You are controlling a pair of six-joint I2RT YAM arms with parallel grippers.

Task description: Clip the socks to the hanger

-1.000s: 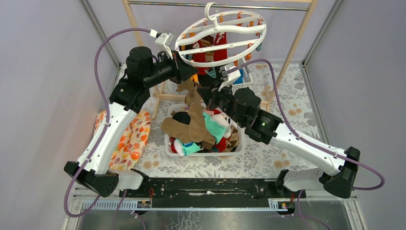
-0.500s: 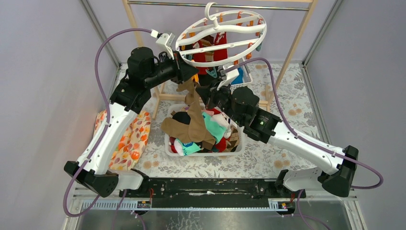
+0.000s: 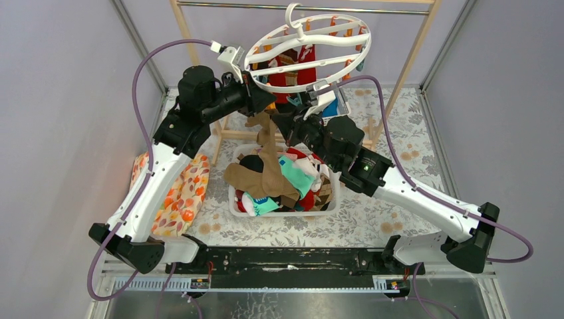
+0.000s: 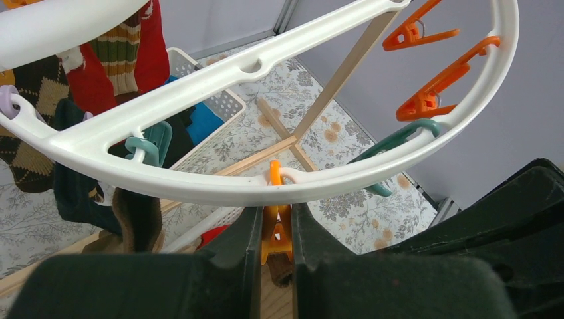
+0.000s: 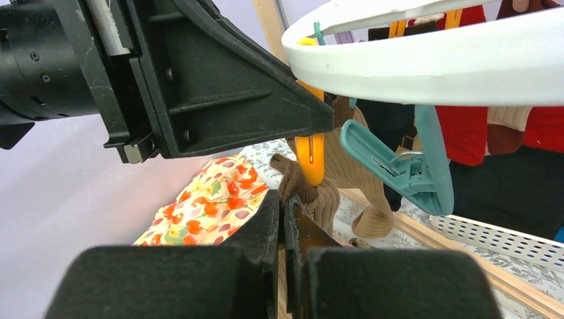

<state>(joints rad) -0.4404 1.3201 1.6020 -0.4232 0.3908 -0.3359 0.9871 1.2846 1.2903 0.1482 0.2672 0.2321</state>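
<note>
Progress stood partway. Left of centre, the left gripper (image 4: 275, 216) pinched an orange clip (image 4: 277, 242) under the hanger (image 4: 199, 191), probably to spread it. Just right, the right gripper (image 5: 286, 206), pressed together on a tan sock (image 5: 332, 193), held its end at that clip, seemingly not yet clipped. Upper centre, red and argyle socks (image 3: 292, 66) hung; many more filled the basket (image 3: 286, 212) below.

The left arm (image 3: 149, 193) and right arm (image 3: 425, 203) are clad in white shells, linked by black cylindrical joints. A purple cable (image 3: 132, 83) is looped along each. A small green light (image 3: 364, 169) is seen on the right arm. Both are bolted to a black rail (image 3: 286, 259). Matte black claw fingers (image 4: 236, 262) are fitted.
</note>
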